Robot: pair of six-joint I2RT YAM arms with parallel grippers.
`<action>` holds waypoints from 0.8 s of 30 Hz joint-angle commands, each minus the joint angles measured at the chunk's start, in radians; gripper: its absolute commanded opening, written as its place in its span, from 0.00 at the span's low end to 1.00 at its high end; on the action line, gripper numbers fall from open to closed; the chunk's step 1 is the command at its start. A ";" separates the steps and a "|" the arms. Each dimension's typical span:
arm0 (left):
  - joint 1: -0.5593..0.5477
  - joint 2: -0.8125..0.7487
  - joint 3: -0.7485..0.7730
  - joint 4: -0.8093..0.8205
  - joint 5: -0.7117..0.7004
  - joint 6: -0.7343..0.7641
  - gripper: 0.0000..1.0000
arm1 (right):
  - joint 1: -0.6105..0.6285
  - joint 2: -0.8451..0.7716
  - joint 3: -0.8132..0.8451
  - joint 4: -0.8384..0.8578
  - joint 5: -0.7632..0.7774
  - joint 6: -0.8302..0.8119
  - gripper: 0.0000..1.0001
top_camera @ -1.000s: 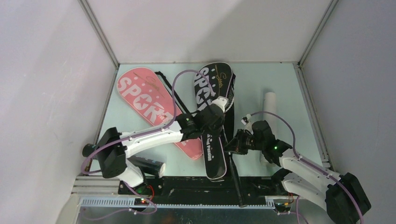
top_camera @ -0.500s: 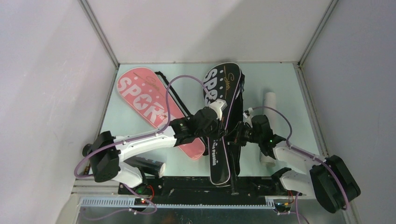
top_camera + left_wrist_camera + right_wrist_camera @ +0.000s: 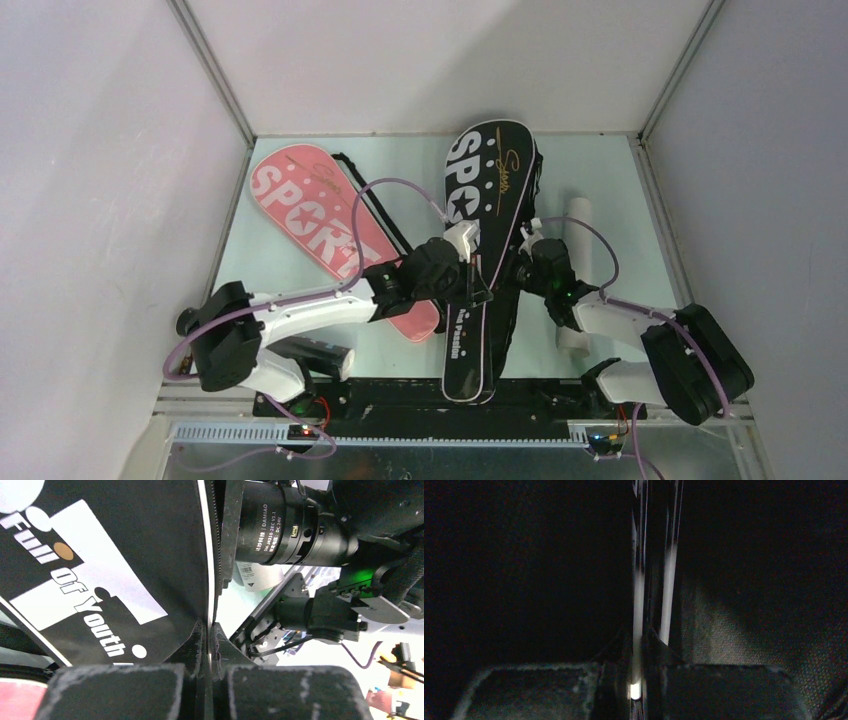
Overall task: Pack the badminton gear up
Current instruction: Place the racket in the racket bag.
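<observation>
A black "SPORT" cover lies lengthwise down the middle of the table, its head at the back. My left gripper is shut on the right edge of its printed face near the narrow part. In the left wrist view the jaws pinch the white-piped edge beside the "Full of Youth" print. My right gripper is shut on the cover's right side. The right wrist view is dark; a thin white strip runs between the shut jaws. A pink "SPORT" cover lies flat at left. A white shuttle tube lies at right.
A black strap trails beside the pink cover. A dark object sits by the left arm's base. The right arm's motor is close to my left gripper. Enclosure walls ring the table on three sides.
The black cover has swung so its head points further right and back, now nearly straight. Both grippers have moved with it and closer together, still shut.
</observation>
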 commanded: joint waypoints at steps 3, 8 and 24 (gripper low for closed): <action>-0.007 -0.077 -0.035 0.233 0.087 -0.187 0.00 | 0.032 0.000 0.063 0.237 0.213 -0.019 0.00; -0.001 -0.104 -0.070 0.272 0.054 -0.251 0.00 | 0.070 0.008 0.063 0.247 0.331 -0.069 0.00; 0.055 -0.093 -0.112 0.199 -0.023 -0.223 0.33 | 0.119 0.010 0.065 0.098 0.363 -0.067 0.34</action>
